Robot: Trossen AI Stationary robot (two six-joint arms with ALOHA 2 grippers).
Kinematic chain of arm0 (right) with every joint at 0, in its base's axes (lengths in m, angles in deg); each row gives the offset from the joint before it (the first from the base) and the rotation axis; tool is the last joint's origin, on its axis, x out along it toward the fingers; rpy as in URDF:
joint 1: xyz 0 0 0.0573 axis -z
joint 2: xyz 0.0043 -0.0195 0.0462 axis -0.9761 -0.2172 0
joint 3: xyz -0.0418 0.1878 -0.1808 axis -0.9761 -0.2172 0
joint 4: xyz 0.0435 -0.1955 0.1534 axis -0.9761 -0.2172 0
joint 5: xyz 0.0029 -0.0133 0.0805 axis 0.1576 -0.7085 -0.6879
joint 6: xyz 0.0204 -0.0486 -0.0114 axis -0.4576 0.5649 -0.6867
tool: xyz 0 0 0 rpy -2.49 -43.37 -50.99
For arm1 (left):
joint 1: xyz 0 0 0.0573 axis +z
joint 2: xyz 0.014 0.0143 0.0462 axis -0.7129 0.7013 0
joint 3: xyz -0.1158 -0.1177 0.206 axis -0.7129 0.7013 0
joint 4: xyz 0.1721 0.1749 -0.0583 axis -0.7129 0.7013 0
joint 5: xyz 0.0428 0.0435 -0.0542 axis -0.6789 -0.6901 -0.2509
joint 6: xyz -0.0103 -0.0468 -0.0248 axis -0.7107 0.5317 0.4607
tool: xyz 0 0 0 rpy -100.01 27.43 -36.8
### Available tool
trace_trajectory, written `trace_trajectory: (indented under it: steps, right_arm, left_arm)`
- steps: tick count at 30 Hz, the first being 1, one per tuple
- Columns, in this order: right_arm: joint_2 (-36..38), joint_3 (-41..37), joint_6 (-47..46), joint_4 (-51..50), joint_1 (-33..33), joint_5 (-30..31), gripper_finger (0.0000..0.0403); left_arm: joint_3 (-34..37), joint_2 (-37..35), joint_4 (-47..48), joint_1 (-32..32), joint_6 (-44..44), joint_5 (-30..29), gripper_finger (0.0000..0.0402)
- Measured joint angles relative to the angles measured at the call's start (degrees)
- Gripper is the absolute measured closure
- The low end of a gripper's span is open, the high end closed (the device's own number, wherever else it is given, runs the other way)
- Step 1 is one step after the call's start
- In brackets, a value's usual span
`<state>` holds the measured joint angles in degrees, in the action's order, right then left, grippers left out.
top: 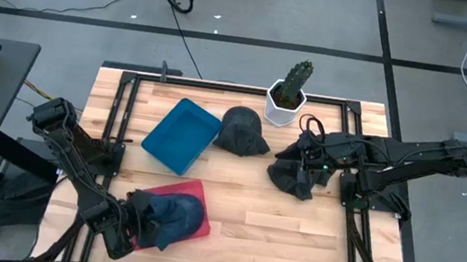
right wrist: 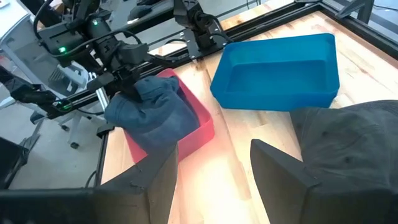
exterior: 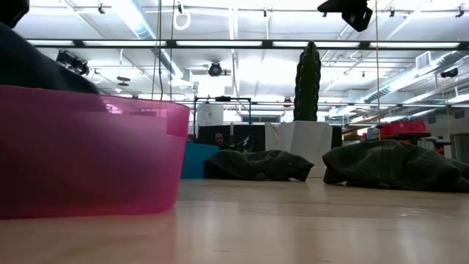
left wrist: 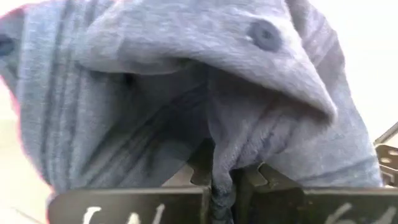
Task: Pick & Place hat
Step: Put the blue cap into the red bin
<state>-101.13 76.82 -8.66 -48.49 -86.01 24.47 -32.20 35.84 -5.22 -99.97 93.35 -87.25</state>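
The left gripper (top: 133, 219) is at the near left corner of the tabletop (top: 293, 229), its fingers (left wrist: 189, 202) pinched tight on a fold of the blue hat (top: 172, 216). In the left wrist view the cloth is squeezed in the narrow slit between the two fingers, and the rest of the hat bulges out just beyond them, its crown button showing on top. The hat hangs from those fingers over the pink bin (top: 199, 221), draped across its rim and covering most of it; whether it touches the bin's floor cannot be told.

The right gripper (right wrist: 211, 171) is on the far right side of the tabletop with its fingers standing fairly wide apart and nothing between them. A dark hat (right wrist: 354, 149) lies on the wood below this gripper. Farther out past the fingers is the blue bin (right wrist: 280, 71), and beyond that the pink bin with the blue hat and the left arm.

A second dark hat (top: 244, 132) lies between the blue bin and the white pot with a cactus (top: 289, 91), well apart from both pairs of fingers.
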Motion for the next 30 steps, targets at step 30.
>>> trace_trajectory:
  steps: [30]
  right_arm:
    - [0.0, 0.0, 0.2, -0.4, 0.0, 1.5, 0.0199]
  left_arm:
    - [0.0, 0.1, 13.5, 4.0, 6.6, 3.2, 0.0374]
